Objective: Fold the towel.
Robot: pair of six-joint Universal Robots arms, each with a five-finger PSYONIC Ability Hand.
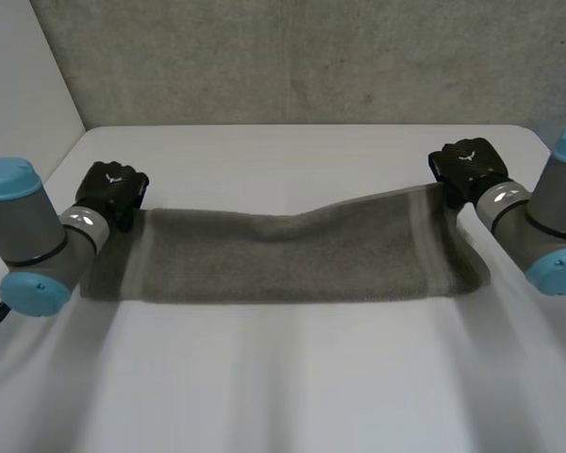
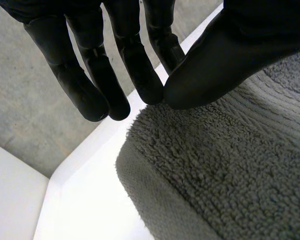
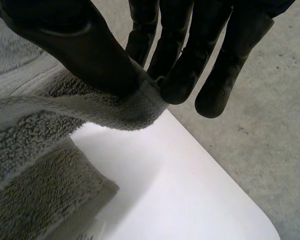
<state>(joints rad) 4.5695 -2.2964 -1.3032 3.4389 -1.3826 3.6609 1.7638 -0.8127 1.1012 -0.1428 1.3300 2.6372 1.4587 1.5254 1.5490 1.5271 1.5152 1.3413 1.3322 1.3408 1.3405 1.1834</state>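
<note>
1. Lying as a long band across the white flat table (image 1: 292,377), the grey-brown looped terry towel (image 1: 292,255) spans the space between the two arms, with its long edges running from one hand to the other. We judge that this layout puts each far corner within one hand's reach, ready to finish a fold away from the near edge.
2. Its pile is thick and nubby, with a flatter woven band near each short end. Toward the right end the far edge stands off the table, while the rest lies lower.
3. The black right hand (image 1: 467,168) is at the far right corner. Its own wrist view shows the corner pinched between thumb and fingertips and held clear of the table, with more of the towel lying below. We take this as the grip for carrying that corner over.
4. The black left hand (image 1: 113,189) is at the far left corner. In its own wrist view it sits right at the rounded corner of the cloth, but we cannot tell whether it has hold of the cloth.
5. Beyond the table's far edge rises a plain grey wall (image 1: 292,57).
</note>
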